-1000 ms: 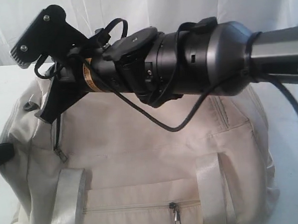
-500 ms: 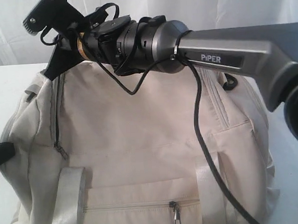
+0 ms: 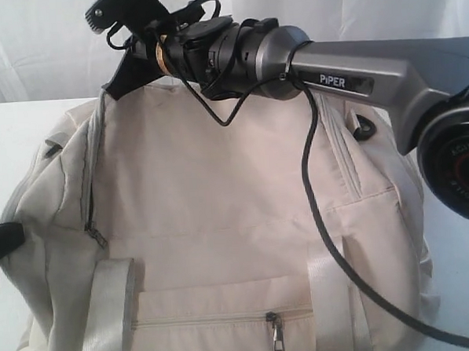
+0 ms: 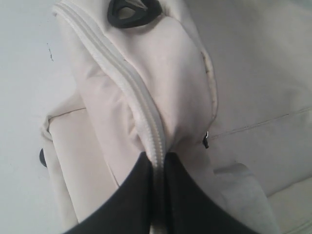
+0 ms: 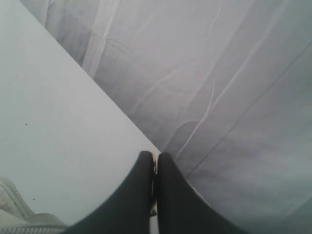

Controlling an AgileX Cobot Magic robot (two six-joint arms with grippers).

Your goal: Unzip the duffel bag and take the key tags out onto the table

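Cream-beige canvas across most of the exterior view: the duffel bag [image 3: 220, 208], slumped on the white worktop [image 3: 12, 132]. Now to the right pincer [image 3: 118, 83]: level and away in the last second, swung from high over the bag's nine o'clock end to eleven o'clock, tips just at the top edge of the fabric. Clamped tight, seen from the right wrist, with a pale glint between the tips, too small to call a zip pull or anything else.

Left in plain sight by that move: a dark seam line [image 3: 92, 167] down the bag's end, with a small metal pull [image 3: 94, 236] at its foot. Open a crack, not only shadow.

Over at nine o'clock, the left pincer [image 4: 156, 158], squeezed shut on the bag's white zipped ridge [image 4: 124, 80], teeth meshed all the way toward the black D-ring [image 4: 134, 10]. Reads as a brace for the pull, and no change there.

Meaning for the job: no mouth gaping anywhere and no sight of the key tags, so presumably inside yet. Zip already run down to its near end, by the look of it. Shut, the front pocket zip [image 3: 276, 334] at six o'clock.

Underneath, plain matt white, showing at nine and three o'clock. Behind, at twelve, a white curtain [image 3: 39, 44] in soft folds, and nothing else of the room on show.
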